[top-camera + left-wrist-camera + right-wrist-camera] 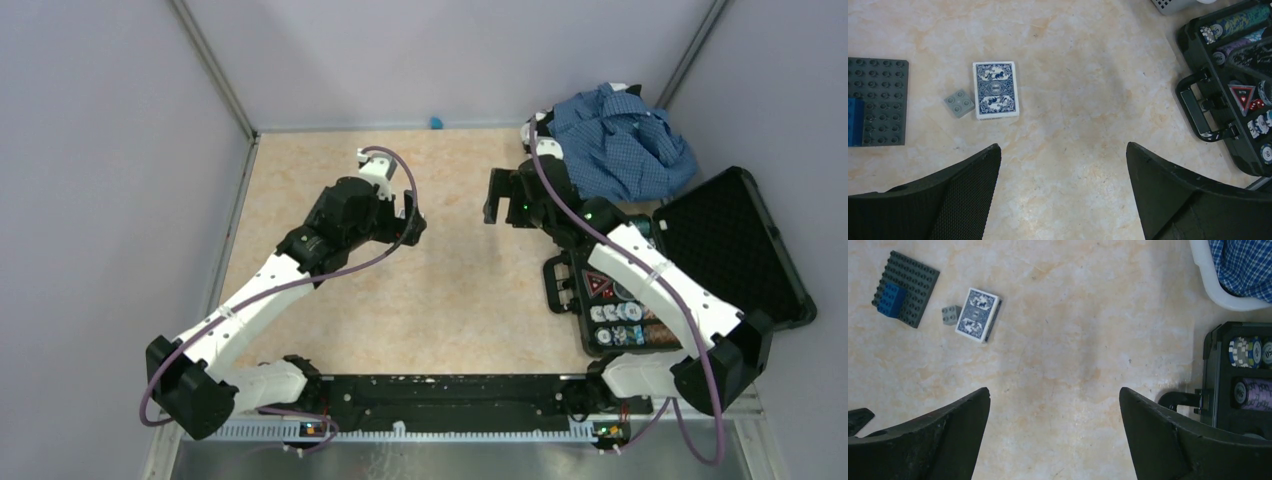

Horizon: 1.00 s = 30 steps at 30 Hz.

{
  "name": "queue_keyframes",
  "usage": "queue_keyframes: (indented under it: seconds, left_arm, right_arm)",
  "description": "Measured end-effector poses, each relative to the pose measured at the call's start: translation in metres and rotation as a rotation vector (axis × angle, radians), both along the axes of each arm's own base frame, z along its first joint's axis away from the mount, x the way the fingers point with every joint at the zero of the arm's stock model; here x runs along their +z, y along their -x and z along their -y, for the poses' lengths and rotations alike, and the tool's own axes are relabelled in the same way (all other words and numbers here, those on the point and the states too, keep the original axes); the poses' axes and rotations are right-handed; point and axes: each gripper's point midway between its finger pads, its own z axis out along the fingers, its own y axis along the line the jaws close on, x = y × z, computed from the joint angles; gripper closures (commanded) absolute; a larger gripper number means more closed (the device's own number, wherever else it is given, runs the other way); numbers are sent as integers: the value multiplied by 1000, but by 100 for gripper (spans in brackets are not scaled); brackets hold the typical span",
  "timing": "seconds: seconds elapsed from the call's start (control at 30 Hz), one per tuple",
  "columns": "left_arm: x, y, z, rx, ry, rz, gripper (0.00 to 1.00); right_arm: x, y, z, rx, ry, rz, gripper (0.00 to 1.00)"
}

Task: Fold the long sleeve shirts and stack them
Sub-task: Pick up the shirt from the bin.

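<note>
**A:** Looking at the two tools, how do they stand?

**B:** The left tool (1063, 150) is wide open. Only bare bench (460, 300) shows between its fingers, and it holds nothing. The right tool (1054, 390) is the same, with its fingers far apart and nothing held. From above, the two hang over the bench and face each other across the middle.

**A:** And where is the shirt?

**B:** The blue checked shirt (625, 140) lies crumpled in a heap beyond the right tool, on its right side and apart from it. In the right wrist view, part of it sits inside a white tub (1208, 282), up and right of the right finger.

**A:** What else is near?

**B:** An open poker chip case (1243, 375) lies to the right of the right tool, with chips in rows. Ahead and left of both tools lies a deck of playing cards (995, 90), with a small grey brick (959, 103) just beside it. Further left is a grey baseplate (908, 287) carrying a blue brick (890, 299).
</note>
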Motion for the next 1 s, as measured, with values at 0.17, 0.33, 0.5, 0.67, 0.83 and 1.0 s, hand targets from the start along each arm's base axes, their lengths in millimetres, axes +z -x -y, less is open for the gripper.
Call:
queue_keyframes:
  seconds: [0.17,0.33,0.5,0.67,0.83,1.0]
  left_arm:
    - [-8,2,-4,-10,-37,-17,1]
    - [-19,4,-3,-62,-34,-47,1]
    - [-39,3,5,-118,-43,-93,1]
    - [-56,9,4,-147,-70,-117,1]
    - [-60,11,5,-165,-72,-117,1]
    - [-60,13,4,-178,-72,-107,1]
  right_arm:
    - [18,-24,-2,-20,3,22,1]
    - [32,-65,26,-123,9,42,1]
    - [48,-112,67,-255,43,82,1]
    - [58,-159,124,-412,126,126,1]
    - [55,-188,176,-546,244,139,1]
    - [23,-208,214,-614,324,90,1]
